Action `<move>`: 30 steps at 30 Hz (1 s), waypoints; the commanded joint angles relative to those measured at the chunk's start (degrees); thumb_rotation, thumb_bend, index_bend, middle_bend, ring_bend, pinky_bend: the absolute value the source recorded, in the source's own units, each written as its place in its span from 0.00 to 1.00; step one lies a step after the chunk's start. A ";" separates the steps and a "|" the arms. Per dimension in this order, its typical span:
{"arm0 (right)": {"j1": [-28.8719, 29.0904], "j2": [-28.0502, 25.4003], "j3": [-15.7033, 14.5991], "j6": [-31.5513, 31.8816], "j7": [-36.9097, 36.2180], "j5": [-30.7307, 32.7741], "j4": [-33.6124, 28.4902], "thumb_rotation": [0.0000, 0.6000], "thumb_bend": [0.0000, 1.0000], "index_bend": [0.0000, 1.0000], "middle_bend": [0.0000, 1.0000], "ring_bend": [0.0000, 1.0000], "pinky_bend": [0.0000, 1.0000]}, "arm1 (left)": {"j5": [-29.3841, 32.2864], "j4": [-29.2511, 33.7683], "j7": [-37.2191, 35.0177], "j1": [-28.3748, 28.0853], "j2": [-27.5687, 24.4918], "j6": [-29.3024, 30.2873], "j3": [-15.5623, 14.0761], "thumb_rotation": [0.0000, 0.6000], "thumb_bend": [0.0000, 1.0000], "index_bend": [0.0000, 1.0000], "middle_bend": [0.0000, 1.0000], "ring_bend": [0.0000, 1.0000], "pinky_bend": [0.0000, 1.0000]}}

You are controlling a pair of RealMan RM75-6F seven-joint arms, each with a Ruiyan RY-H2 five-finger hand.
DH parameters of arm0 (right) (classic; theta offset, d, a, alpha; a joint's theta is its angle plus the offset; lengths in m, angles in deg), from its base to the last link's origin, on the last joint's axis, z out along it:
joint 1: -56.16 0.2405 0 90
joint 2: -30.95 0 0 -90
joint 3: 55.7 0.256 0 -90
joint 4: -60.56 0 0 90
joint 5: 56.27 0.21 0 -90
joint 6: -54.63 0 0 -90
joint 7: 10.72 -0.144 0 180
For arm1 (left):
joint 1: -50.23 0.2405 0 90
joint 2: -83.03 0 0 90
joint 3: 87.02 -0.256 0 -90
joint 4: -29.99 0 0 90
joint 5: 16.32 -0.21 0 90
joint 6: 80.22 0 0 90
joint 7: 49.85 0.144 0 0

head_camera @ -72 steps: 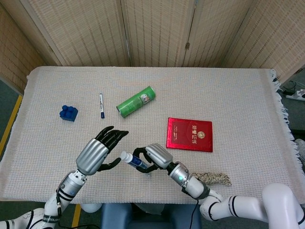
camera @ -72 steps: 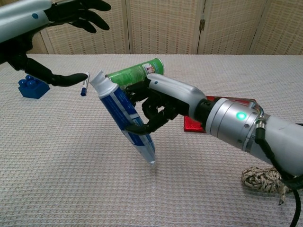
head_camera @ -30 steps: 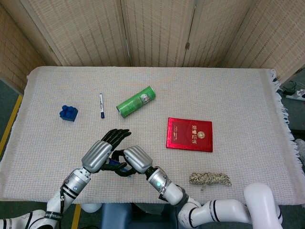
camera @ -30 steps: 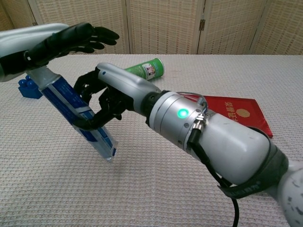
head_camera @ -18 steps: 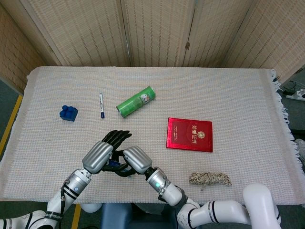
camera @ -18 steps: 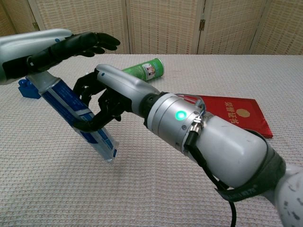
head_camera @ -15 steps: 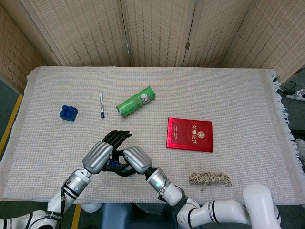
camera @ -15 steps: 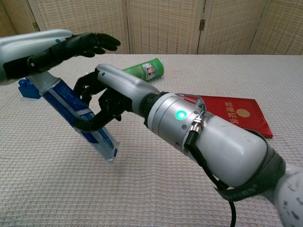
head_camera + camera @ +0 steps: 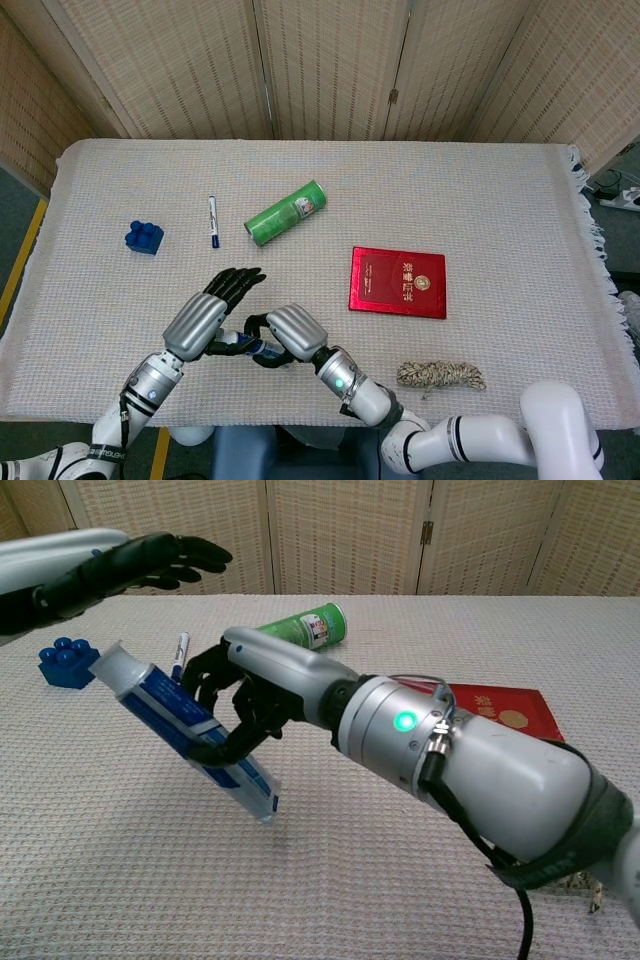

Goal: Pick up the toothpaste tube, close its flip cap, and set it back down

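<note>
My right hand [image 9: 250, 695] grips a blue and white toothpaste tube [image 9: 185, 728] around its middle, holding it tilted above the cloth with its white cap [image 9: 108, 666] pointing up and to the left. The cap looks closed. My left hand [image 9: 130, 565] hovers open above and to the left of the cap, apart from it, fingers stretched out flat. In the head view the right hand [image 9: 292, 334] and left hand [image 9: 207, 312] sit close together near the table's front edge, and the tube [image 9: 247, 347] shows only as a sliver between them.
A green can [image 9: 286, 212] lies on its side behind the hands. A pen [image 9: 213, 221] and a blue toy block [image 9: 145, 237] lie at the left. A red booklet [image 9: 399, 282] sits to the right, and a coil of rope [image 9: 440, 375] at the front right.
My left hand has lifted off the tube's cap and moved up and away to the left. The right hand has shifted the tube slightly right, baring the cap.
</note>
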 commanded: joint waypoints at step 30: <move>5.32 -11.70 -3.96 2.47 26.43 18.32 -6.74 1.00 0.82 0.00 0.01 0.18 0.23 | 0.92 -5.52 -5.22 6.40 -4.19 4.28 -1.58 0.00 0.13 0.00 0.07 0.03 0.00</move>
